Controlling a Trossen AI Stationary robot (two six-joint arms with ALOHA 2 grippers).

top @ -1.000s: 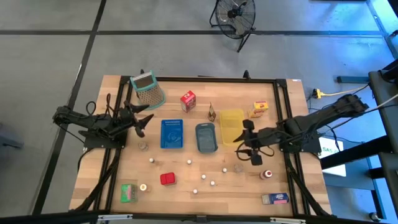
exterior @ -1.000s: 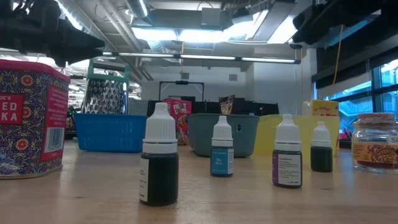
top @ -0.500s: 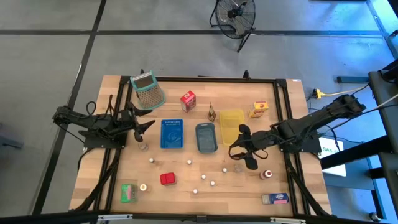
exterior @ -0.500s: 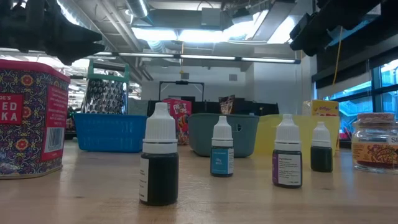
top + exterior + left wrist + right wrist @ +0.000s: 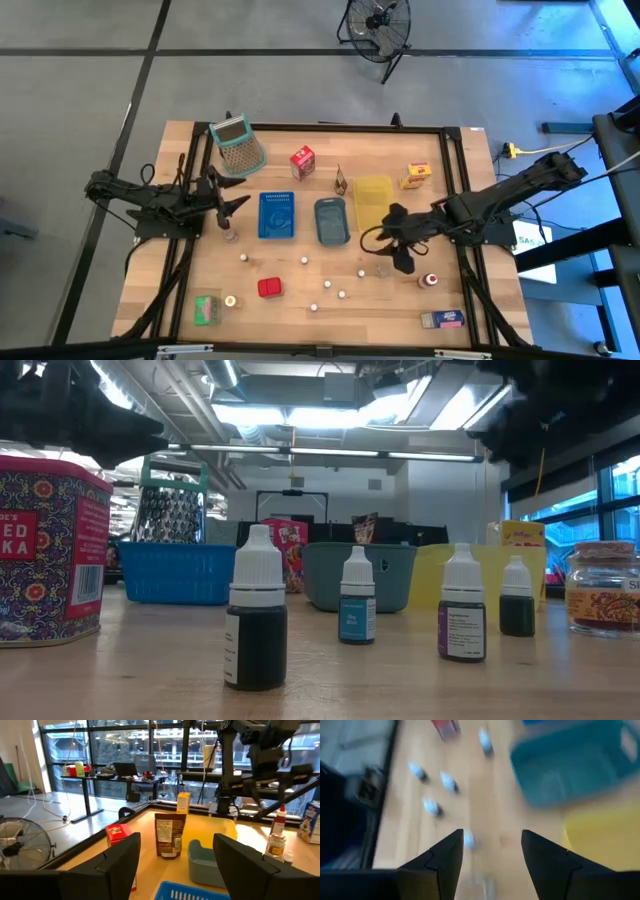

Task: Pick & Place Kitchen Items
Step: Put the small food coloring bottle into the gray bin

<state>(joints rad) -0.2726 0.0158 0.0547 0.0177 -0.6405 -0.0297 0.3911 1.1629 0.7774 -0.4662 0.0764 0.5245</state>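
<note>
- Right gripper (image 5: 380, 247), right of centre in the high view: fingers apart, empty, hovering beside the yellow tray (image 5: 373, 201).
- Left gripper (image 5: 226, 203), left of centre, also parted and empty.
- Step, as I judge it: reaching toward a white-capped dropper bottle (image 5: 361, 272) on the bare wood; next, descend and close squarely.
- Bottles are small smooth cylinders; the red tin (image 5: 269, 288) sits lower centre.

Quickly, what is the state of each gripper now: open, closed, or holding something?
Left gripper: open, holding nothing.
Right gripper: open, holding nothing.
</note>
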